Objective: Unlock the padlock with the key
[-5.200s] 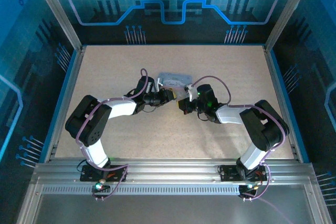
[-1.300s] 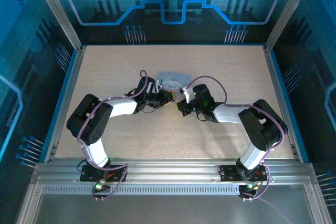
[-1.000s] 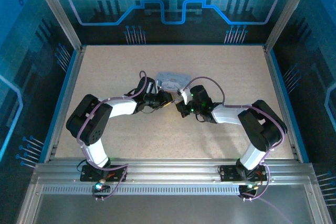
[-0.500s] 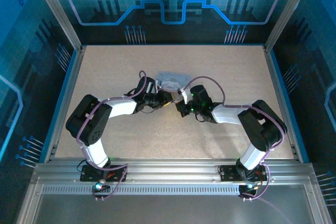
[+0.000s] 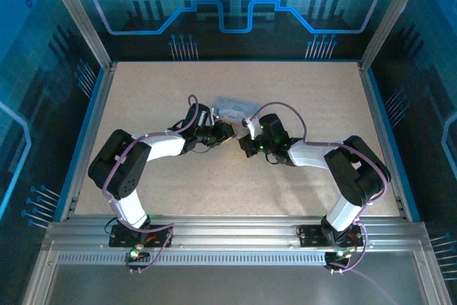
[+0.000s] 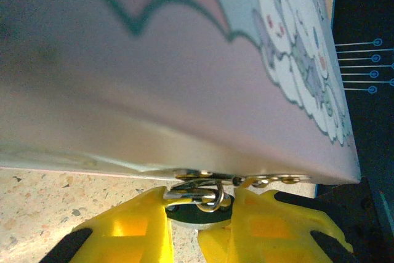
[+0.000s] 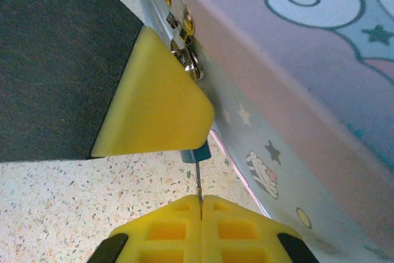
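Left end effector [image 5: 226,133] and right end effector [image 5: 247,145] meet before the tin [image 5: 232,110] on the speckled counter [image 5: 214,183], inside blue panels [image 5: 43,105]. Left wrist: fingers [image 6: 132,229] clamp the padlock [image 6: 200,206] at the hasp [image 6: 234,178]. Right wrist: closed jaws pinch the key [image 7: 199,184], tip at the padlock. Insertion appears in hand; next, seat and turn.

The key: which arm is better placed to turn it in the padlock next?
Right. The right gripper is shut on the key, whose tip meets the underside of the padlock. The left gripper clamps the padlock body, so it looks better suited to bracing.
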`<state>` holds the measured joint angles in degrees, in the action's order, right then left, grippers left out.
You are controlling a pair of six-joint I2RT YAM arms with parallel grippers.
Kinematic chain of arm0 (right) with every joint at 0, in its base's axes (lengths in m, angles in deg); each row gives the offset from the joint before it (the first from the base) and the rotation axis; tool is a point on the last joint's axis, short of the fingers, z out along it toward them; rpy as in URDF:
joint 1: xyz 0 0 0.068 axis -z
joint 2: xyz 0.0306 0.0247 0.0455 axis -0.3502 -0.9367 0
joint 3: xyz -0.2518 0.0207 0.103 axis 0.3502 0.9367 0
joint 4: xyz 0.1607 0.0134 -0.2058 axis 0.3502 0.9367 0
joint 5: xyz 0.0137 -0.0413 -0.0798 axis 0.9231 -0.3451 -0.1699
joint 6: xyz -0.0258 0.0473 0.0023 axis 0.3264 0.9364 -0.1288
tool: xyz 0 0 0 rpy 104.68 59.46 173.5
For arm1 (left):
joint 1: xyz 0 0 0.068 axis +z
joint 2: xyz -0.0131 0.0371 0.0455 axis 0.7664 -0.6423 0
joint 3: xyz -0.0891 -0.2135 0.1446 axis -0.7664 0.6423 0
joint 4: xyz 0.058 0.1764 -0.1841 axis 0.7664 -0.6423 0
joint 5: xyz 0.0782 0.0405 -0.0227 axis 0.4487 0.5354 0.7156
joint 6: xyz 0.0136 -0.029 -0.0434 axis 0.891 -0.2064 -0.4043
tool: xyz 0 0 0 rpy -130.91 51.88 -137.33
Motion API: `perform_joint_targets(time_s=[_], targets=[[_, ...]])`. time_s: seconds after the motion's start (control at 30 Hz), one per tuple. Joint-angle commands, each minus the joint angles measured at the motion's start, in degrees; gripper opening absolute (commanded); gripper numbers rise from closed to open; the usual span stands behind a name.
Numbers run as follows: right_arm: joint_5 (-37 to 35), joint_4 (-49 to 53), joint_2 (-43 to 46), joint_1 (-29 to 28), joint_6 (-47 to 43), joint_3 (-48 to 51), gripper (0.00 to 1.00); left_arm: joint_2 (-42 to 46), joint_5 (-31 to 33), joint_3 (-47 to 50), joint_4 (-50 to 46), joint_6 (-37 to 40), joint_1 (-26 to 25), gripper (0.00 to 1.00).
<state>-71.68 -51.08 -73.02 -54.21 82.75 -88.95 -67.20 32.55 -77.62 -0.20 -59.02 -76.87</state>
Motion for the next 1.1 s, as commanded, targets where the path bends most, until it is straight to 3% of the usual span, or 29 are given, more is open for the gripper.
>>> perform_joint_targets(time_s=[0.0,0.43,1.07], targets=[[2.94,-11.15,3.16,-1.84,-1.25,-1.09,0.0,0.93,-5.07,-0.96,-2.06,-1.62,-2.06,0.11],[-3.87,-10.04,2.73,-4.62,-5.27,-0.99,0.0,0.93,-5.12,-1.64,-3.37,-2.11,-2.03,0.1],[-3.3,-15.98,3.46,-5.11,-3.85,-3.54,0.0,0.85,-5.59,-2.63,-4.52,-2.56,-2.15,0.1]])
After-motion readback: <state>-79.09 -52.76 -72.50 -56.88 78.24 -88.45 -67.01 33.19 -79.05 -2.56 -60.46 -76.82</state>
